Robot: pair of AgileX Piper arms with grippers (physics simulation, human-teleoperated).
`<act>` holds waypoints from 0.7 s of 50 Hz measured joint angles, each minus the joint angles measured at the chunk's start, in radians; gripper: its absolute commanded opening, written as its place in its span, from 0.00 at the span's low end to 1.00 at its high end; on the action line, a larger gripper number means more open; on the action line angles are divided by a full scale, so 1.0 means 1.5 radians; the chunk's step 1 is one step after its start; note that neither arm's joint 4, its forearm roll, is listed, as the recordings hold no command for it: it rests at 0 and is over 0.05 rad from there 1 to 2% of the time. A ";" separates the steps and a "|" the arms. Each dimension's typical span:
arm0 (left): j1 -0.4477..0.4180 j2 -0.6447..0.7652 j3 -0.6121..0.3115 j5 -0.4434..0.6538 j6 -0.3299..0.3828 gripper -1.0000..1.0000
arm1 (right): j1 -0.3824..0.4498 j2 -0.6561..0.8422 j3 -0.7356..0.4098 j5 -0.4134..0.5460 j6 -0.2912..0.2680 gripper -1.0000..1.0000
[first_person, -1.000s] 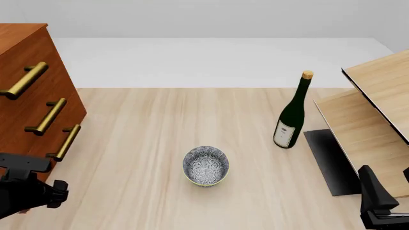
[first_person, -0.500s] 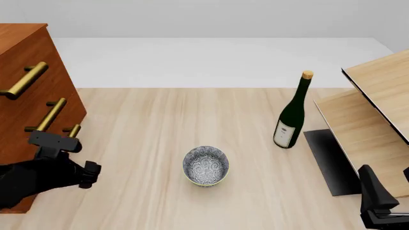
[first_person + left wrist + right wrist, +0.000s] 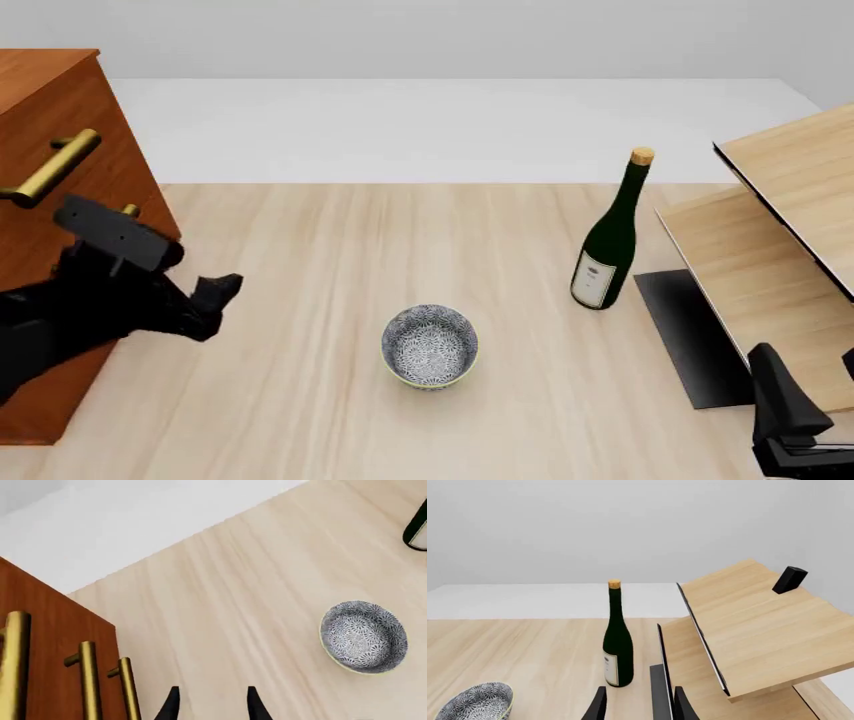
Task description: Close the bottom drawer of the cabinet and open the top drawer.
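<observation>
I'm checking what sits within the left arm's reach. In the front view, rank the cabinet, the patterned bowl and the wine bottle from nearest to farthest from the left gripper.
From the left gripper:
1. The cabinet, just to its left, behind the arm.
2. The patterned bowl, to its right at mid-table.
3. The wine bottle, far right, near the shelf unit.

Left gripper (image 3: 220, 290) is hovering in front of the cabinet (image 3: 54, 110), fingers (image 3: 172, 707) parted, holding nothing. Right gripper (image 3: 635, 707) is sitting far to the right of the cabinet, low, fingers parted and empty.
</observation>
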 measured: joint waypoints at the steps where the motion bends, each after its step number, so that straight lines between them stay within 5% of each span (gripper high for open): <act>1: -0.001 -0.009 0.001 -0.004 0.017 1.00 | 0.000 0.000 0.000 0.000 0.000 1.00; 17: 0.003 -0.091 0.021 -0.076 0.235 1.00 | 0.000 -0.004 0.000 0.004 0.000 1.00; 35: 0.029 -0.120 0.013 -0.128 0.398 1.00 | 0.001 -0.008 0.000 0.008 0.000 1.00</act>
